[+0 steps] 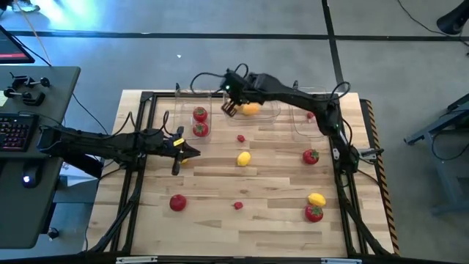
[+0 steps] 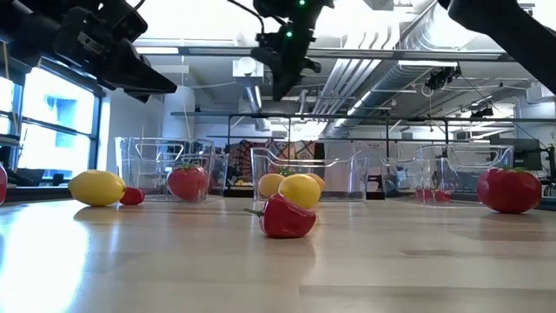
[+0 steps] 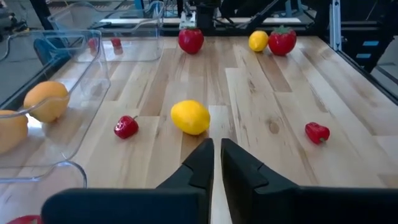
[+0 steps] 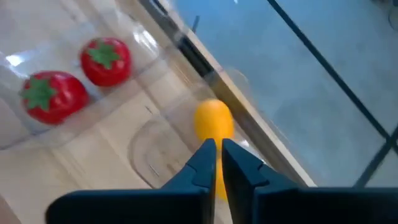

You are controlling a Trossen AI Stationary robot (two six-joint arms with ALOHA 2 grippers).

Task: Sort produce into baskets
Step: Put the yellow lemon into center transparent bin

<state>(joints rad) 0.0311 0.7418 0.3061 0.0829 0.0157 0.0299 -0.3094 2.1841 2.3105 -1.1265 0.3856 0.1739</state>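
Your sorting is partly done. In the overhead view three clear bins sit in a row toward twelve o'clock on the surface [image 1: 220, 187]. The left bin [image 1: 192, 110] holds two tomatoes [image 1: 200, 122], the middle bin [image 1: 265, 111] holds orange fruit [image 1: 250, 109], and the right bin [image 1: 315, 126] has two small red berries [image 1: 311, 115] in it.

Your right tool [image 1: 231, 108] hangs over the middle bin at about twelve o'clock, its fingers pressed together and holding nothing; the orange fruit lies in the bin just beyond the tips. Your left tool [image 1: 176, 163] hovers near nine o'clock, fingers likewise pressed together and empty, pointing toward the lemon [image 1: 243, 158] at the centre.

Plenty is left loose on the wood:
- the lemon at the centre, with a berry [image 1: 241, 138] just toward twelve of it
- a tomato [image 1: 311, 156] at three o'clock
- a second lemon [image 1: 316, 199] and a tomato [image 1: 314, 213] touching each other near five o'clock
- a berry [image 1: 238, 205] at six o'clock
- a tomato [image 1: 177, 202] near seven o'clock
- another lemon and a berry under the left tool

I judge you under halfway: nine pieces on the surface still need a bin, and both tools are free to take the next one.
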